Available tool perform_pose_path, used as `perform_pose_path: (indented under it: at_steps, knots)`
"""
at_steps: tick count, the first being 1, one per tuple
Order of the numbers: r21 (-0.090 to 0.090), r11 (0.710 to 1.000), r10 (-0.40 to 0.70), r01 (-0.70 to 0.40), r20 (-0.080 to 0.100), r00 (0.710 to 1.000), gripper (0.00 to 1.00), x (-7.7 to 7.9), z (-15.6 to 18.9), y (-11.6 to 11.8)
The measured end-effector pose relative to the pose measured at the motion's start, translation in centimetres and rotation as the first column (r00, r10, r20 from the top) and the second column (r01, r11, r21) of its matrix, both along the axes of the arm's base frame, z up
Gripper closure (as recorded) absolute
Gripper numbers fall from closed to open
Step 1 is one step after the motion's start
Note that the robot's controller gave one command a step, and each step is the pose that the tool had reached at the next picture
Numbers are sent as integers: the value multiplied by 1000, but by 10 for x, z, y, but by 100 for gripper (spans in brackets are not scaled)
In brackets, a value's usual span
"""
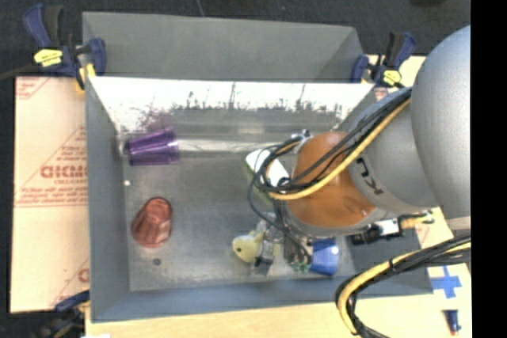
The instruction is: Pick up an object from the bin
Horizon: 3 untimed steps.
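My gripper is low in the bin's front right part, under the arm's orange cover. A small pale yellow thing lies right against its left side; whether it is held I cannot tell. A blue block-like thing lies just to the right of the gripper, partly hidden by the arm. A white thing peeks out behind the cover, towards the bin's middle.
A purple cup lies on its side at the back left. A reddish-brown rounded thing rests at the left front. The arm and its cables cover the bin's right side.
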<state>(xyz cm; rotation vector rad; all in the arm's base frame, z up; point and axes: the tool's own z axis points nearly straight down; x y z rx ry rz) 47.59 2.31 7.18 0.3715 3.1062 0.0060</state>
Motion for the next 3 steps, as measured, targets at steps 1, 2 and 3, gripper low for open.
perform_pose_path:
  at_steps: [1, 2, 3]
  knots:
    - [0, 1000, 1, -1, 0, 1000, 100, 0, 0, 0]
    - [-1, 1000, -1, 1, -7, 1000, 100, 8, 84, 0]
    - [-2, 999, -43, 43, -11, 999, 100, 12, 158, -21]
